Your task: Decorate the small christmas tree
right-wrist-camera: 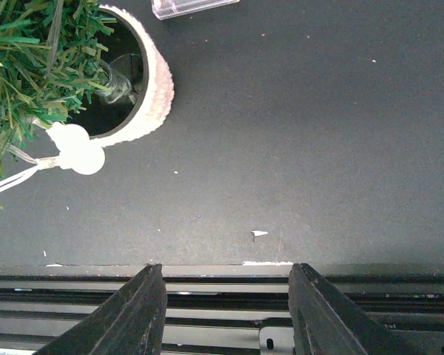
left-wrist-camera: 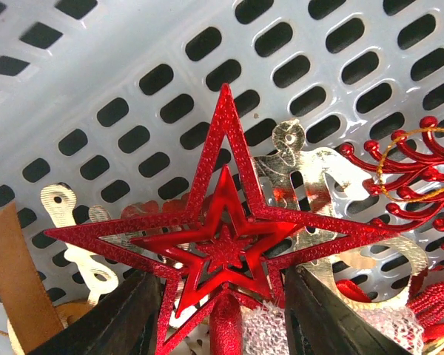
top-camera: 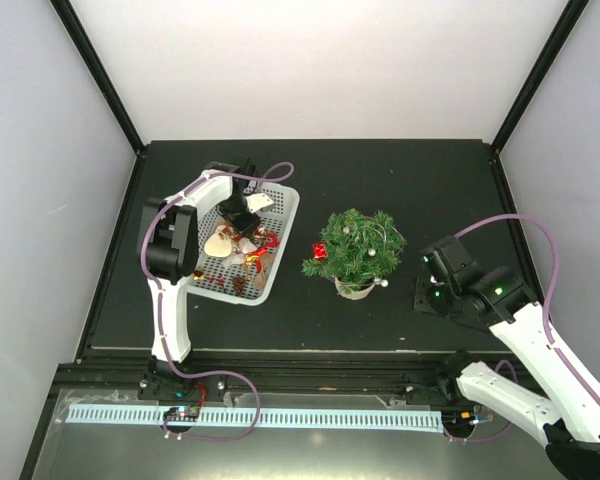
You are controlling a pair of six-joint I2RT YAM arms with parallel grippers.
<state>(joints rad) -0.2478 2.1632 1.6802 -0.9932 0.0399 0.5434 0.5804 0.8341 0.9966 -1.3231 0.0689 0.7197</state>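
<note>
The small christmas tree (top-camera: 355, 245) stands mid-table in a whitish pot (top-camera: 354, 290), with a red ornament (top-camera: 320, 250) and white balls on it. My left gripper (top-camera: 242, 222) is down inside the white mesh basket (top-camera: 285, 215). In the left wrist view a red glitter star (left-wrist-camera: 222, 229) with a stem sits between the dark fingers (left-wrist-camera: 126, 325), whose jaws press on its two lower points. My right gripper (top-camera: 423, 293) hangs open and empty over the table to the right of the tree. The right wrist view catches the pot (right-wrist-camera: 159, 89) and a white ball (right-wrist-camera: 78, 148).
Around the star, the basket holds a gold ornament (left-wrist-camera: 318, 185), a red swirl ornament (left-wrist-camera: 414, 177) and other decorations. The table's front edge and rail (right-wrist-camera: 222, 296) lie just under the right gripper. A clear plastic piece (right-wrist-camera: 192, 6) lies beyond the pot.
</note>
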